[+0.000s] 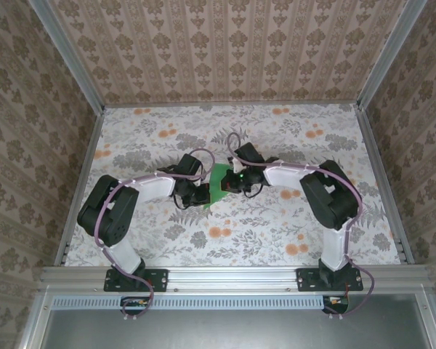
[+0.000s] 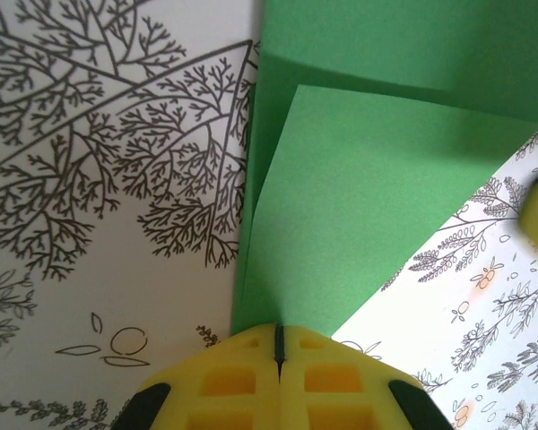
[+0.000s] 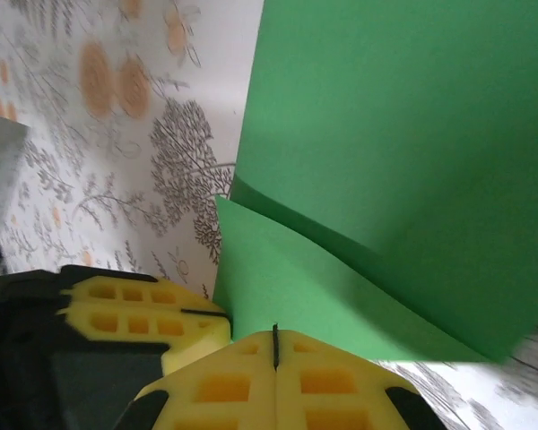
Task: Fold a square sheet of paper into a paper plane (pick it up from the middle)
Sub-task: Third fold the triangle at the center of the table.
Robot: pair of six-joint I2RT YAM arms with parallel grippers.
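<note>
Lying between both claws at the middle of the floral counter (image 1: 276, 233): one green paper sheet (image 1: 219, 185), partly folded, a flap overlapping the rest. Its near corner is pinched in the clenched left claw (image 2: 278, 345); its opposite folded edge is near the clenched, empty right claw (image 3: 275, 345).

A: L arm (image 1: 112, 211) pose?
B: Elbow out left, forearm angled in to centre. L gripper (image 2: 278, 336) jaws pressed together, pinching the paper (image 2: 368, 224) edge.
A: R arm (image 1: 327, 193)?
B: Mirror pose, elbow out right, forearm in. R gripper (image 3: 275, 336) closed too, but empty. L fingers (image 3: 134, 309) sit just beside R's tips.
</note>
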